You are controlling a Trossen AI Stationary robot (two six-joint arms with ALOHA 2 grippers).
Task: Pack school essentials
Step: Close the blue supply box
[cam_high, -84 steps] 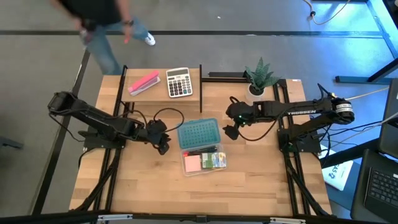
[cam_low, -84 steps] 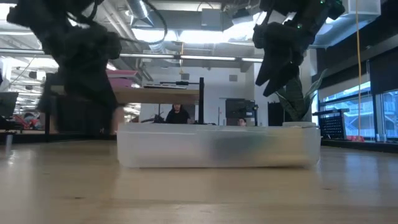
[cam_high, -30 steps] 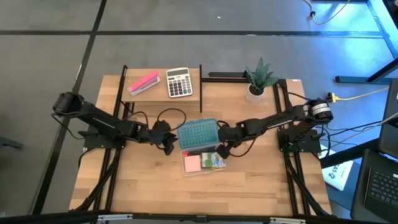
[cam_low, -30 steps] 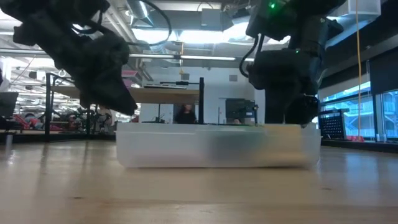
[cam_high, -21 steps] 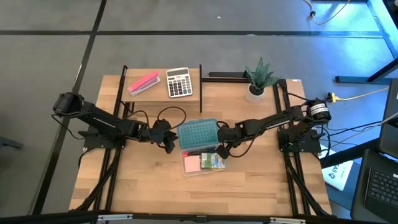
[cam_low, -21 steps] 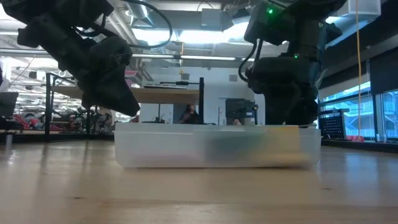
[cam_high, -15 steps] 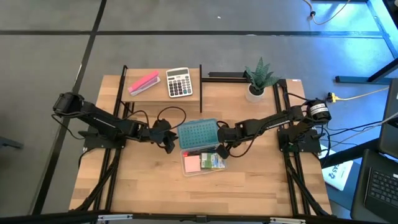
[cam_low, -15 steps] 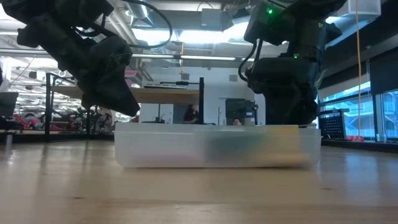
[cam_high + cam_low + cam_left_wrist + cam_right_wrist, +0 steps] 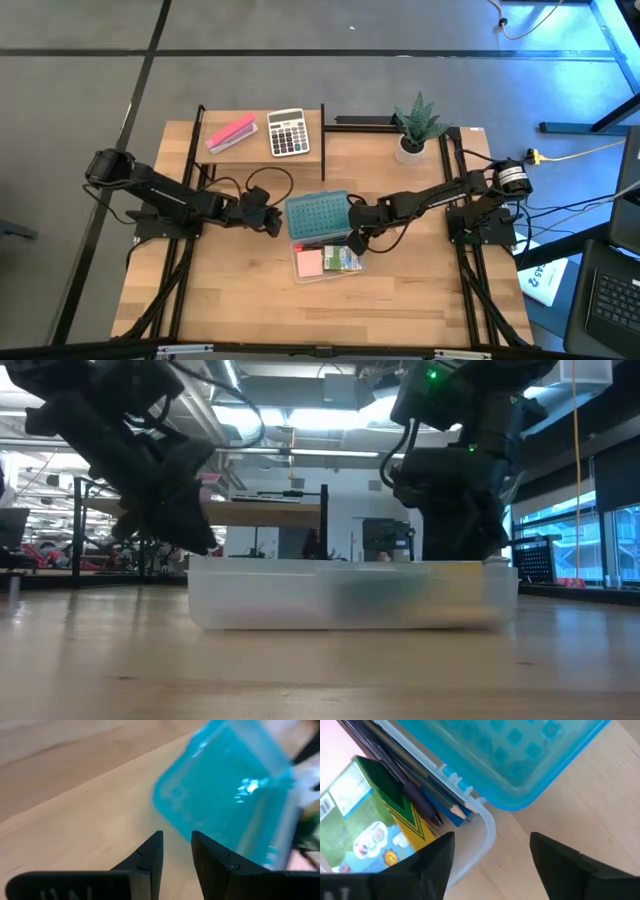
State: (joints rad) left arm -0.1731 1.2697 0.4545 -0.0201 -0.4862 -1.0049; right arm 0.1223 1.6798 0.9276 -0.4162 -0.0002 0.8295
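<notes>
Your right gripper (image 9: pixel 490 857) sits over the corner of the clear box (image 9: pixel 487 832), fingers (image 9: pixel 427 865) spread, nothing between them. The blue lid (image 9: pixel 515 755) is open flat along the box's edge. Inside you can see the yellow-green crayon box (image 9: pixel 367 827), and beside it a pencil (image 9: pixel 442 802) and dark pens lying side by side. Bare wood table (image 9: pixel 600 805) lies beyond the corner.
</notes>
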